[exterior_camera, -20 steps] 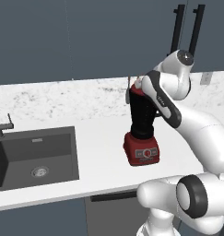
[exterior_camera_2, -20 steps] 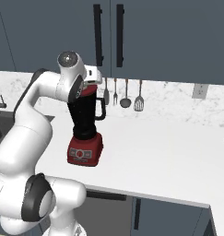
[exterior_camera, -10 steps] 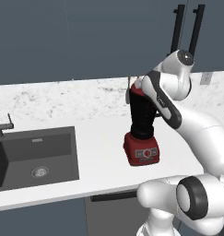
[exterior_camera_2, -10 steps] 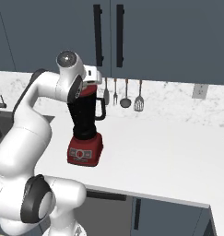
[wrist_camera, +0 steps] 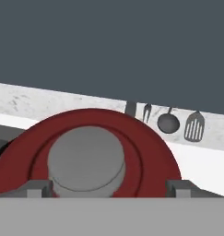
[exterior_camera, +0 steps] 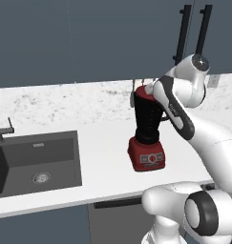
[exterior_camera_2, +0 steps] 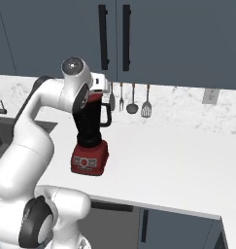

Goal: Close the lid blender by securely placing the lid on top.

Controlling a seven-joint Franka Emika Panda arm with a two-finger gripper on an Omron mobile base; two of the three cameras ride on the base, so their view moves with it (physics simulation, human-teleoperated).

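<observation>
The blender (exterior_camera: 147, 125) stands on the white counter: a dark tapered jar (exterior_camera_2: 90, 121) with a side handle on a red boxy base (exterior_camera_2: 89, 158). The red lid (wrist_camera: 145, 147) with its grey centre cap (wrist_camera: 85, 161) lies level across the jar's rim, showing as a red edge (exterior_camera_2: 94, 97) under my hand. My gripper (wrist_camera: 109, 186) hovers right over the lid and is open. Its fingertips (wrist_camera: 38, 186) stand wide apart, one beside the grey cap and one near the lid's rim. My forearm hides the jar's top right side in the left base view.
A dark sink (exterior_camera: 36, 162) with a faucet (exterior_camera: 0, 131) is set into the counter at left. Several utensils (exterior_camera_2: 132, 104) hang on the back wall behind the blender. Dark cabinets with long handles (exterior_camera_2: 114, 36) sit overhead. A wall outlet (exterior_camera_2: 209, 96) is at right.
</observation>
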